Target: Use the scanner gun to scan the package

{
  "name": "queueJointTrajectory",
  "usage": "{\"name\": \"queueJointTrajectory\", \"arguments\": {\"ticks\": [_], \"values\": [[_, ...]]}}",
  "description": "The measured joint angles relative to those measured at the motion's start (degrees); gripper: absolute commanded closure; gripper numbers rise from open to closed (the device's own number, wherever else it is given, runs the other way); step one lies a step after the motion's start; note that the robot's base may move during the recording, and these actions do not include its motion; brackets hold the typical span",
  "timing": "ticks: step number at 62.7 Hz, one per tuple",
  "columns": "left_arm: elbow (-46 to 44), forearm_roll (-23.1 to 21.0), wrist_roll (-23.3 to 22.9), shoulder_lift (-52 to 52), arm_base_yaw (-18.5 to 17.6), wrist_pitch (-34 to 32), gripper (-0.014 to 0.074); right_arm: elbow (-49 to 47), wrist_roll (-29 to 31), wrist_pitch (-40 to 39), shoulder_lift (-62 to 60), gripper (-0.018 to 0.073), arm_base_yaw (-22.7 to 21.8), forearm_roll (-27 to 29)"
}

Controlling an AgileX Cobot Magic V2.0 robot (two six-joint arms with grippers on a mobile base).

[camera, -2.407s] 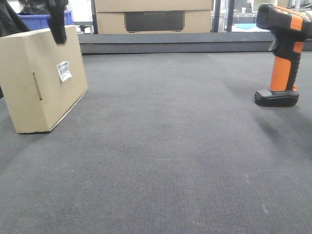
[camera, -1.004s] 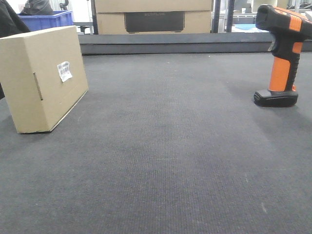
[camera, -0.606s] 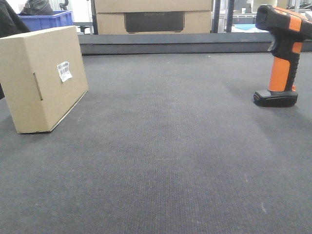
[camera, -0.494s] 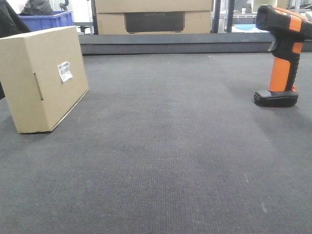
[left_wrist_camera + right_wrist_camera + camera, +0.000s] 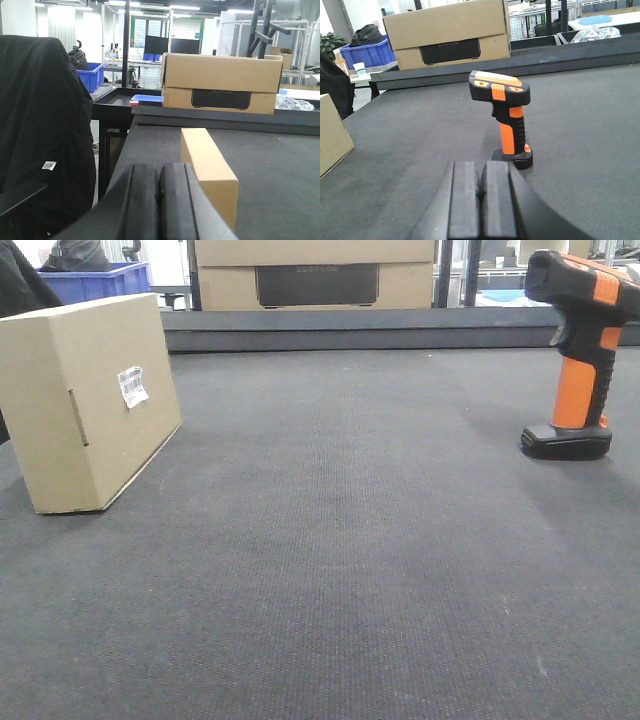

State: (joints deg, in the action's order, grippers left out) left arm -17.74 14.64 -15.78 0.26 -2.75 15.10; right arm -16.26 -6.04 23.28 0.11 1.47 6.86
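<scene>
The package, a plain brown box, stands on edge at the left of the dark mat, its white barcode label facing right. In the left wrist view the package lies just ahead and to the right of my left gripper, which is shut and empty. The scanner gun stands upright on its black base at the far right. My right gripper is shut and empty, a short way in front of the scanner gun. Neither gripper shows in the front view.
A large cardboard box with a dark panel sits behind the raised back ledge. A blue bin stands at the back left. A chair draped in black cloth is beside the table's left edge.
The dark gripper that was at the package's top edge 2.4 s ago has gone from the front view. Over the last second nothing has moved.
</scene>
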Motion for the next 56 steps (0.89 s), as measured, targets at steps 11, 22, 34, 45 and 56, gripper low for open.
{"name": "queueJointTrajectory", "arguments": {"ticks": [11, 22, 34, 45, 56], "values": [[0.0, 0.0, 0.0, 0.0, 0.0, 0.0, 0.0708, 0.1, 0.0, -0.6, 0.0, 0.0728, 0.0, -4.0], [0.0, 0.0, 0.0, 0.0, 0.0, 0.0, 0.0708, 6.3, 3.0, -11.0, 0.0, 0.0728, 0.0, -7.7], [0.0, 0.0, 0.1, 0.0, 0.0, 0.0, 0.0708, 15.1, 3.5, -18.6, 0.0, 0.0728, -2.3, -5.8], [0.0, 0.0, 0.1, 0.0, 0.0, 0.0, 0.0708, 16.1, 3.5, -20.9, 0.0, 0.0728, -5.7, -5.0], [0.0, 0.0, 0.1, 0.0, 0.0, 0.0, 0.0708, 16.1, 3.5, -20.9, 0.0, 0.0728, -6.0, -4.9]]}}
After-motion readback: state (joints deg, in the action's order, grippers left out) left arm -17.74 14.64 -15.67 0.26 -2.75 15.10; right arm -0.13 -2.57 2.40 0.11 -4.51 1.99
